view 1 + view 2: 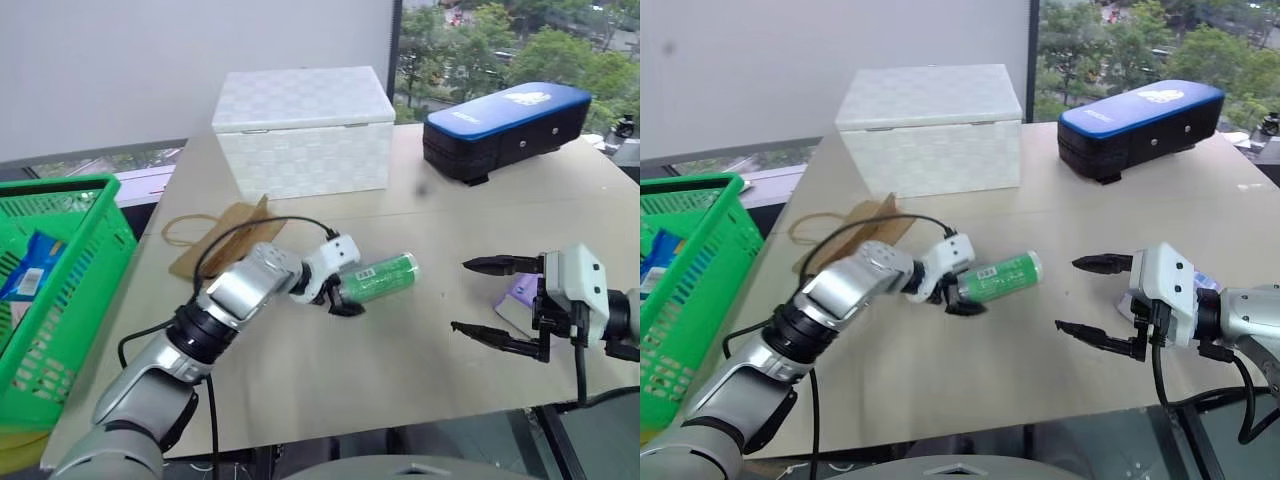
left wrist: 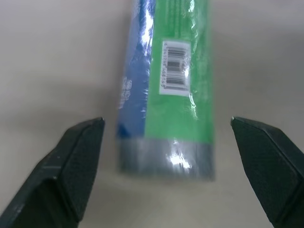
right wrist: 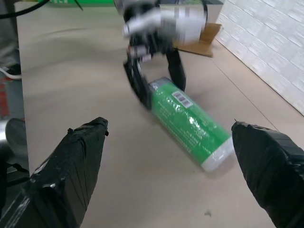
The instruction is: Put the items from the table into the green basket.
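Both our grippers stand wide: left gripper straddles the end of the one green tube lying on the table, not gripping; right gripper hovers empty before one lilac pack. One green basket sits left; white box, black case, paper bag behind

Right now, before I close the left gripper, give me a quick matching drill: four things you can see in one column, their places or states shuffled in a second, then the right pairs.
Things:
1. green tube
2. lilac pack
3. green basket
4. left gripper

Places or states:
A. stands off the table's left edge
B. lies on its side, one end between open fingers
C. open, astride the tube's end
D. lies behind the open right gripper

Pairs: 1-B, 2-D, 3-A, 4-C
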Motion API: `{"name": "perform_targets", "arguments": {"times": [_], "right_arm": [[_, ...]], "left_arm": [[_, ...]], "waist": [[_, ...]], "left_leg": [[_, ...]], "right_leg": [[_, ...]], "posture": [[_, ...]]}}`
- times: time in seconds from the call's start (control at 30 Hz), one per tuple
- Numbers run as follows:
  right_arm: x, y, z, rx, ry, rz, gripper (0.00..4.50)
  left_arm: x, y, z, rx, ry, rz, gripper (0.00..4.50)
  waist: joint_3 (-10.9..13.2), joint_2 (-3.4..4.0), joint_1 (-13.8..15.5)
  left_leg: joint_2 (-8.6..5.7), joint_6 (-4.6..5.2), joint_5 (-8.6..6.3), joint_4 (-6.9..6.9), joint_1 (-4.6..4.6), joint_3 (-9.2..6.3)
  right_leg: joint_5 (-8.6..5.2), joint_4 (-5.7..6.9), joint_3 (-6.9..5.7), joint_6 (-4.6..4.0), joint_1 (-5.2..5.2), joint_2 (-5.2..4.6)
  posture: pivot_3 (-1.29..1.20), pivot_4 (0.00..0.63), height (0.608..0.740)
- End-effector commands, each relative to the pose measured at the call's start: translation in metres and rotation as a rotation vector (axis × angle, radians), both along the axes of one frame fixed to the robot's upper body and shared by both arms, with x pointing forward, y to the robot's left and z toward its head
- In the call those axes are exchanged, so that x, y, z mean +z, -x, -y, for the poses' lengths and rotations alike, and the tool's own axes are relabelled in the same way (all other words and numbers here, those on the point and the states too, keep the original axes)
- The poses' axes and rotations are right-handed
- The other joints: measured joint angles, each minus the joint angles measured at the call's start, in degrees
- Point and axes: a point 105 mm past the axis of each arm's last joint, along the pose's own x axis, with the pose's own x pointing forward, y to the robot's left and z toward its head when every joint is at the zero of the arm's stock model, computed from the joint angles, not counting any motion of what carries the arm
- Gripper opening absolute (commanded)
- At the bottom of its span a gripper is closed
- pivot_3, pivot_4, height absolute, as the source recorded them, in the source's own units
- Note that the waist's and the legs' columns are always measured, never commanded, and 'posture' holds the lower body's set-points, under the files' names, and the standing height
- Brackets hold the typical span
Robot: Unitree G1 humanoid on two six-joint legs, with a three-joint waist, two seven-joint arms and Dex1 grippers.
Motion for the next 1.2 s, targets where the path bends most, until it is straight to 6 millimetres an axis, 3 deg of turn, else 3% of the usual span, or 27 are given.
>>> {"name": "perform_targets", "arguments": {"times": [0.03,0.13,0.2,0.33,0.43,0.57,0.63,0.73,0.9,1.03,1.2], "right_arm": [[0.01,0.002,-0.002,-0.01,0.006,0.053,4.5],[0.009,0.001,-0.003,-0.017,0.007,0.063,4.5],[0.009,0.0,-0.006,-0.013,-0.003,0.072,4.5],[0.012,-0.005,-0.015,0.022,-0.039,0.083,4.5],[0.02,-0.01,-0.027,0.077,-0.094,0.114,4.5],[0.039,-0.02,-0.05,0.183,-0.225,0.163,4.5],[0.047,-0.021,-0.059,0.242,-0.274,0.172,4.5],[0.051,-0.023,-0.067,0.304,-0.294,0.18,4.5],[0.056,-0.027,-0.073,0.374,-0.306,0.199,4.5],[0.064,-0.026,-0.078,0.42,-0.344,0.211,4.5],[0.063,-0.027,-0.079,0.43,-0.342,0.208,4.5]], "left_arm": [[0.002,-0.003,0.004,-0.034,0.02,0.017,3.88],[0.012,-0.008,-0.003,-0.003,0.061,0.044,2.65],[0.034,-0.01,-0.009,0.036,0.172,0.094,2.07],[0.091,-0.01,-0.042,0.202,0.37,0.263,2.07],[0.137,-0.02,-0.094,0.487,0.463,0.489,2.07],[0.185,-0.022,-0.194,1.0,0.42,0.843,2.07],[0.19,-0.013,-0.231,1.183,0.342,0.921,2.07],[0.191,0.001,-0.262,1.377,0.351,0.934,2.07],[0.197,0.022,-0.294,1.619,0.51,0.907,2.07],[0.182,0.041,-0.325,1.856,0.597,0.806,2.07],[0.165,0.034,-0.315,1.846,0.7,0.621,4.14]], "waist": [[-0.06,0.1,-0.69],[-0.07,0.1,-1.07],[-0.05,0.11,-1.36],[0.04,0.03,-2.07],[0.06,0.0,-1.84],[0.05,0.02,-0.34],[0.04,0.0,1.24],[-0.01,-0.09,4.18],[-0.3,-0.59,9.21],[-0.43,-0.83,11.6],[-0.51,-0.93,13.77]], "left_leg": [[-0.01,0.01,0.0,0.02,-0.01,-0.01],[-0.02,0.03,-0.01,0.12,-0.04,-0.02],[-0.02,0.03,-0.01,0.14,-0.04,-0.01],[0.19,0.01,0.0,0.24,-0.27,-0.04],[0.26,0.0,0.0,0.3,-0.27,-0.22],[0.25,-0.03,0.02,0.3,-0.15,-0.38],[0.25,-0.12,0.07,0.29,-0.03,-0.48],[0.18,-0.34,0.19,0.3,-0.13,-0.76],[-0.22,-0.4,0.21,0.29,-0.61,-1.34],[-0.43,-0.41,0.21,0.27,-0.78,-1.63],[-0.54,-0.51,0.27,0.26,-0.85,-1.84]], "right_leg": [[0.0,0.01,-0.02,0.01,0.0,0.0],[-0.06,0.04,-0.04,0.12,0.0,0.03],[-0.07,0.06,-0.04,0.15,0.0,0.03],[0.0,0.13,-0.02,0.01,-0.32,-0.09],[0.01,0.16,-0.2,-0.01,-0.34,-0.08],[0.08,0.2,-0.35,-0.11,-0.27,-0.07],[0.12,0.19,-0.46,-0.17,-0.28,-0.07],[0.22,0.16,-0.76,-0.33,-0.33,-0.2],[0.23,0.09,-1.46,-0.34,-0.63,-0.86],[0.23,-0.01,-1.74,-0.34,-0.64,-1.06],[0.23,-0.01,-1.94,-0.34,-0.63,-1.15]], "posture": [[-0.15,0.007,0.74],[-0.14,0.007,0.74],[-0.12,0.008,0.74],[-0.06,0.008,0.74],[0.02,0.002,0.74],[0.13,0.0,0.74],[0.17,0.0,0.74],[0.22,0.0,0.74],[0.26,0.0,0.74],[0.29,0.0,0.74],[0.3,0.0,0.74]]}}
